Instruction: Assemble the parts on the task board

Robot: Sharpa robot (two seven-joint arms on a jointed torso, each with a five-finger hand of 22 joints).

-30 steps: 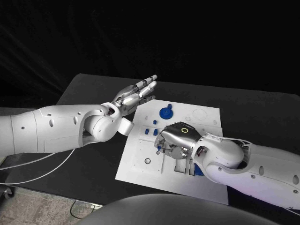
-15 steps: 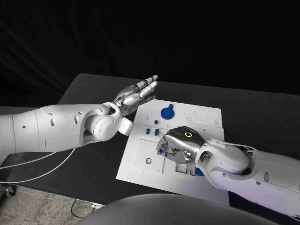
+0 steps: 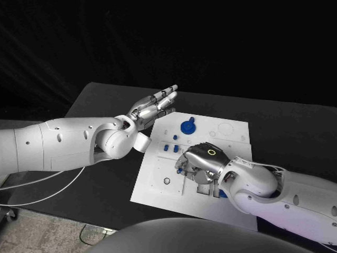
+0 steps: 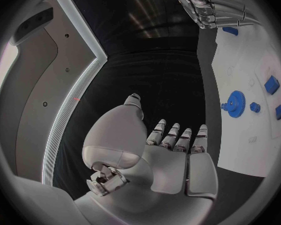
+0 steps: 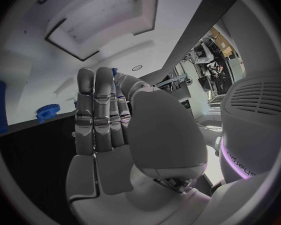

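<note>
Silver right hand (image 3: 201,161) nudged lower on task board (image 3: 157,179), grasp unclear, left hand (image 3: 153,107) unchanged, released.

White task board (image 3: 228,203) on black counter (image 3: 100,100); blue gear (image 3: 187,126) beyond the silver right hand (image 3: 201,158).

We see a dim scene with a black backdrop; the white task board (image 3: 214,200) and arms catch bright light. The wrist views bend straight edges strongly inside dark round frames, and the nearest fingers look soft.
</note>
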